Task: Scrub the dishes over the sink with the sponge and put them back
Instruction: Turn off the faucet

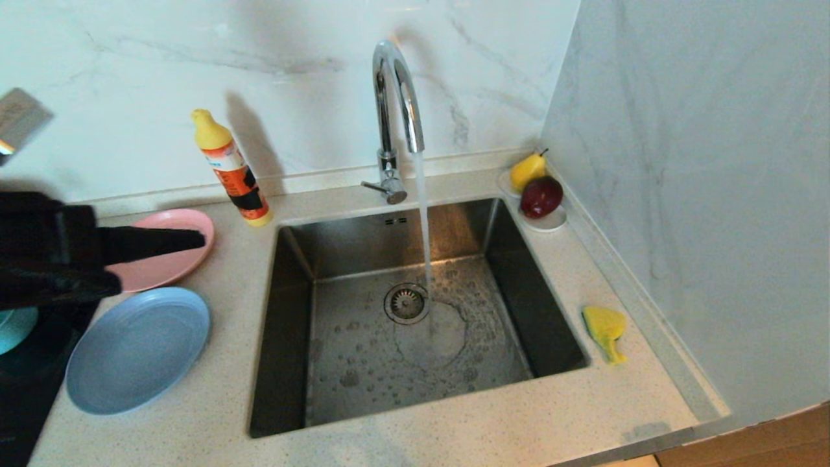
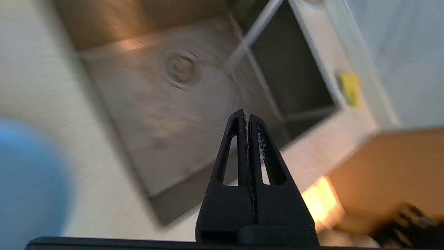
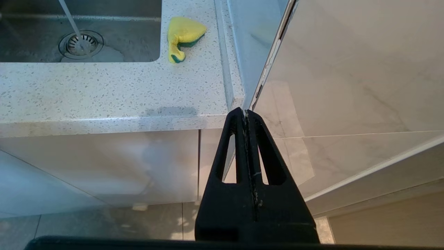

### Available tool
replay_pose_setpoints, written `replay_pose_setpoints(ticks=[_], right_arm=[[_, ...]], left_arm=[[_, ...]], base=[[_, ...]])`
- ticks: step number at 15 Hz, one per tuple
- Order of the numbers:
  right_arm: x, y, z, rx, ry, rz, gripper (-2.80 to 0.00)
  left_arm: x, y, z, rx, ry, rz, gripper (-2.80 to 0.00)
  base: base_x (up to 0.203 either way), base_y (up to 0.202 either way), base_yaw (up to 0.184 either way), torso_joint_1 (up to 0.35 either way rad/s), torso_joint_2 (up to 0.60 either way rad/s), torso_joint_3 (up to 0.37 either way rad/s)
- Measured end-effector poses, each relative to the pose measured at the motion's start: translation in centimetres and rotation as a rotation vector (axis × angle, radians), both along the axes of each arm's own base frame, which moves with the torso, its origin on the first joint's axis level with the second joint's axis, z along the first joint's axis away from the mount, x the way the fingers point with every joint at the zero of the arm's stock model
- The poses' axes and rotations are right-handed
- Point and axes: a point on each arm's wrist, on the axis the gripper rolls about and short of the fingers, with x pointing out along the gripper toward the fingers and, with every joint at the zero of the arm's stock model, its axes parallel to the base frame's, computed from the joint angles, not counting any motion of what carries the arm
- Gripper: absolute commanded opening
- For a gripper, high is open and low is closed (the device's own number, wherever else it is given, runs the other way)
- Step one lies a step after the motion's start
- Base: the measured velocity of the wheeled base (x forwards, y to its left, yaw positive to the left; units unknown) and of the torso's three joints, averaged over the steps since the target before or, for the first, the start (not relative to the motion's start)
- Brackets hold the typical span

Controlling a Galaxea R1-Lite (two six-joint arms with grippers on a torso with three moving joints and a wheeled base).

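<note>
The left gripper (image 1: 198, 239) reaches in from the left edge with its fingers pressed together and nothing between them, its tip over the pink plate (image 1: 170, 259). The pink plate lies on the speckled counter (image 1: 454, 421) left of the sink (image 1: 415, 311), just beyond the pale-blue plate (image 1: 136, 350); whether the 2 rims touch cannot be told. A sliver of the teal bowl (image 1: 14, 327) shows at the far left edge. Water runs from the chrome tap (image 1: 395, 110) into the basin beside the drain strainer (image 1: 406, 303). The sponge (image 1: 606, 329) lies folded on the counter right of the sink, near the wall. The right gripper (image 3: 247, 113) hangs closed and empty by the counter's near right corner. A detergent bottle (image 1: 232, 170), a pear (image 1: 527, 170) and a red apple (image 1: 541, 196) stand along the far edge.
</note>
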Motion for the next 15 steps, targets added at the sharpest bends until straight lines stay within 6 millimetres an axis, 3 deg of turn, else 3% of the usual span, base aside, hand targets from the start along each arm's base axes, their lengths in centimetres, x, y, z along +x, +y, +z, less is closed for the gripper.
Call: replay_pose_setpoints(ticks=[4,7,11,15], right_arm=[[0.0,0.0,0.0,0.000,0.000,0.000,-2.80],[0.0,0.0,0.0,0.000,0.000,0.000,-2.80],[0.0,0.0,0.0,0.000,0.000,0.000,-2.80],[0.0,0.0,0.0,0.000,0.000,0.000,-2.80]], left_arm=[[10.0,-2.1,-2.3,-0.086,0.139,-0.146,-2.80],[15.2,-3.7,-4.4,-0.182,0.156,-0.162,-2.80],[18.4,-5.5,-6.8,-0.237,0.226,-0.178,-2.80],[20.8,-6.6,-7.7,-0.307,0.234,-0.174,-2.80]], base=[[0.000,0.000,0.000,0.000,0.00,0.000],[0.000,0.000,0.000,0.000,0.00,0.000],[0.000,0.000,0.000,0.000,0.00,0.000],[0.000,0.000,0.000,0.000,0.00,0.000]])
